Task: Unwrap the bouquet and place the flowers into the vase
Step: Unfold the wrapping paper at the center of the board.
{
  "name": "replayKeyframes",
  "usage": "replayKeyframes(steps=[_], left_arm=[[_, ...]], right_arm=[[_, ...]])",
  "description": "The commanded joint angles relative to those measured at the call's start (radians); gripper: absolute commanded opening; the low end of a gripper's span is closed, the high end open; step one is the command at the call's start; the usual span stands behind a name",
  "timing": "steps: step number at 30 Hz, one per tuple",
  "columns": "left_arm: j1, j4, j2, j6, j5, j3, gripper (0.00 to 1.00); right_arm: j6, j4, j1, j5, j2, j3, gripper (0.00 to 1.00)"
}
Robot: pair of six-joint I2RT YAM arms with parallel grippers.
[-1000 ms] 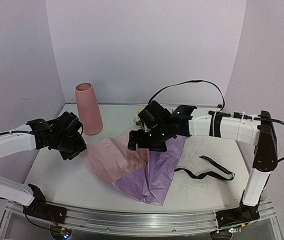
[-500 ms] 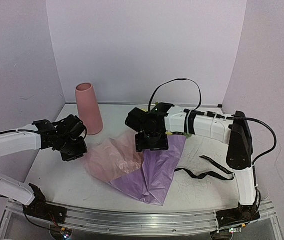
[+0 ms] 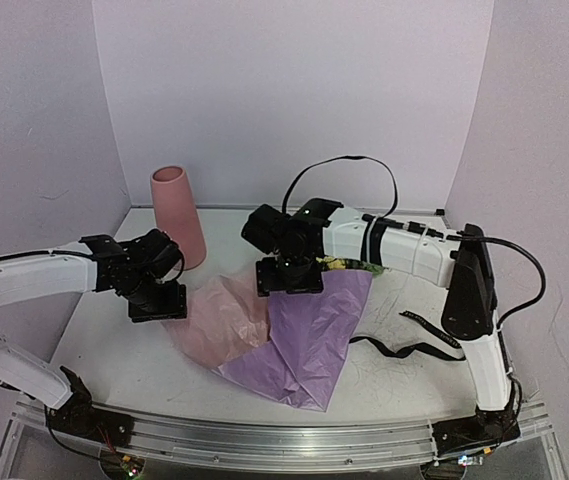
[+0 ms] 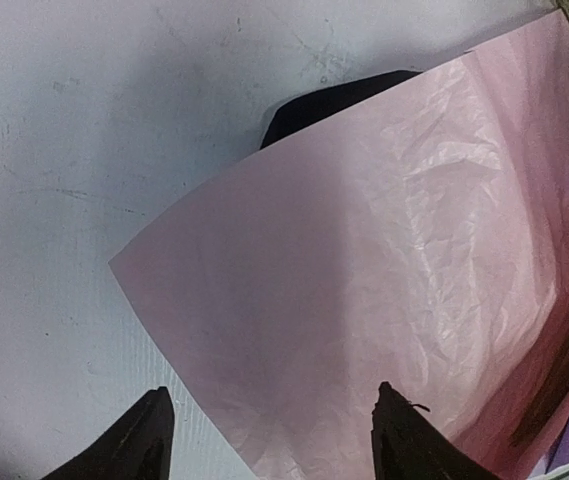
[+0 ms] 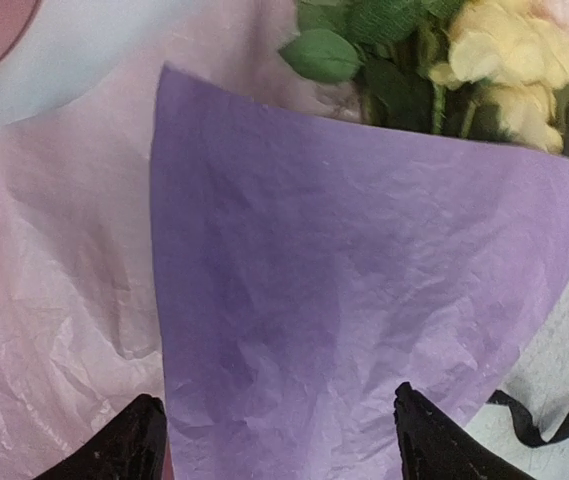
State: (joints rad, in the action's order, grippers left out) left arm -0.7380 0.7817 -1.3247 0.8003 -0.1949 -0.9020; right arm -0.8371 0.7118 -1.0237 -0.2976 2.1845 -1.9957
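A: Top view, the bouquet (image 3: pixel 314 305)?
B: Logged at the middle of the table (image 3: pixel 114 360), opened: lilac cone (image 3: pixel 304 355) laid over a crinkled pink sheet (image 3: pixel 219 320). Long axis far-to-near; blooms toward the far edge, tip toward the near edge. Upright vase (image 3: pixel 177 215) at the far-left corner.
A: Left wrist?
B: Fingers of the left gripper (image 4: pixel 269 445) seen apart above the pink sheet.
A: Right wrist?
B: Those of the right gripper (image 5: pixel 279 440) likewise spread over the lilac cone; yellow flowers (image 5: pixel 504 60) noted beyond.

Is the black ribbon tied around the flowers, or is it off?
Off. The ribbon lies loose on the table, beside the spread purple paper, not wrapped around it.
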Motion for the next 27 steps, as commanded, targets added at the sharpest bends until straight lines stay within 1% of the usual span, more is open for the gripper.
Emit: replayKeyframes(steps=[1,5,10,14,16,18,19,24,27], left_arm=[[0.027,0.019,0.035,-0.054,0.019,-0.084,0.81],[0.071,0.020,0.030,-0.079,0.032,-0.097,0.83],[0.147,0.020,0.019,-0.117,0.075,-0.109,0.84],[0.204,0.020,0.013,-0.170,0.095,-0.127,0.84],[0.230,0.020,0.003,-0.193,0.103,-0.135,0.84],[0.248,0.019,-0.006,-0.211,0.112,-0.138,0.84],[0.254,0.019,-0.012,-0.217,0.115,-0.138,0.84],[0.278,0.018,-0.044,-0.242,0.132,-0.139,0.84],[0.286,0.016,-0.061,-0.253,0.136,-0.147,0.84]], right_arm=[[0.047,0.035,-0.003,0.008,0.094,-0.131,0.90],[0.009,0.068,-0.004,-0.027,0.155,-0.188,0.98],[0.022,0.070,-0.005,-0.011,0.225,-0.260,0.98],[-0.021,0.131,-0.009,-0.146,0.250,-0.279,0.98],[-0.043,0.165,-0.009,-0.201,0.259,-0.294,0.96],[-0.048,0.175,-0.008,-0.229,0.252,-0.296,0.90],[-0.048,0.176,-0.008,-0.242,0.243,-0.291,0.85],[-0.021,0.170,-0.008,-0.266,0.199,-0.280,0.54],[0.003,0.154,-0.008,-0.236,0.163,-0.262,0.49]])
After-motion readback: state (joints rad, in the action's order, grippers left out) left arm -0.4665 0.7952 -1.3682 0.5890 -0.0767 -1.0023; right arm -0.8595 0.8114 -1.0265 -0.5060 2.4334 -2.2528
